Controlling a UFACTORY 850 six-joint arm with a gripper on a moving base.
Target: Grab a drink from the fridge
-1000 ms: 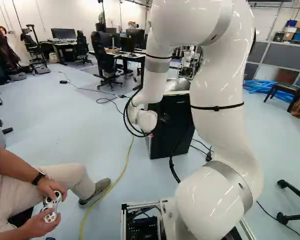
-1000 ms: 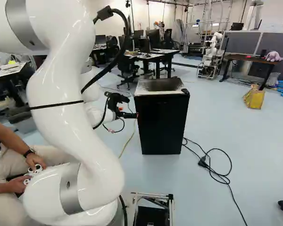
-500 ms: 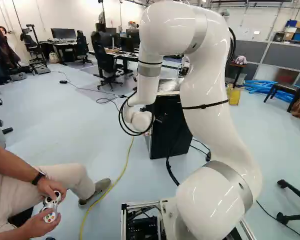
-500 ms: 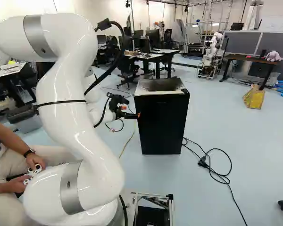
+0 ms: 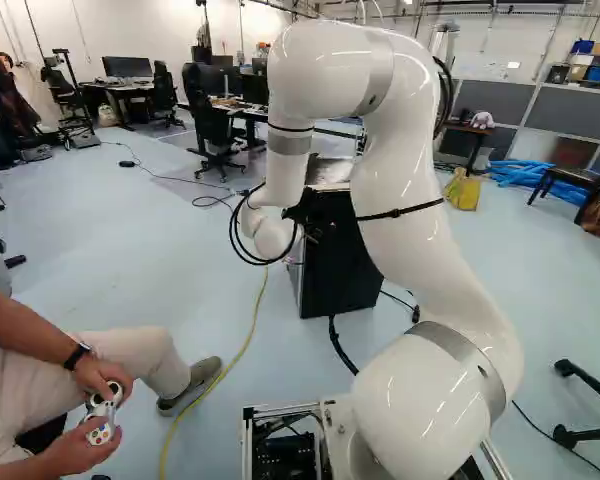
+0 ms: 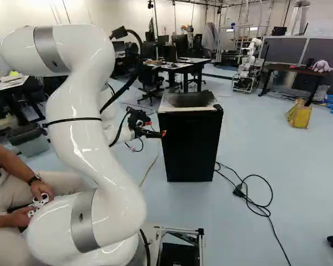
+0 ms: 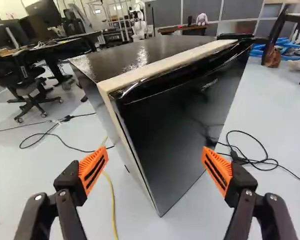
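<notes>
Fridge (image 7: 175,135) is dead ahead of tool (image 6: 156,128), standing upright on floor; long axis vert. Door (image 7: 200,115) looks shut & faces back twd tool, angled a bit off to tool's R, w/ its near vert edge falling btwn the fingers. Side panel (image 7: 102,110) slants away on tool's L, & dark top (image 7: 135,55) runs off ahead, pale strip (image 7: 165,65) along its front edge.

Tool's released: fingers wide apart, nothing btwn the orange pads (image 7: 93,167). R finger overlaps door in wrist view; can't tell if it touches.

Yellow cable (image 7: 113,205) on floor by L finger, passing behind it; black cable (image 7: 270,162) loops on floor ahead of R finger, R of fridge. Office chair (image 7: 30,92) & desk (image 7: 55,42) w/ monitors ahead-L of tool, past fridge. Another robot (image 7: 139,22) well beyond fridge, far ahead of tool; purple toy (image 7: 202,19) also far ahead, R of that.
</notes>
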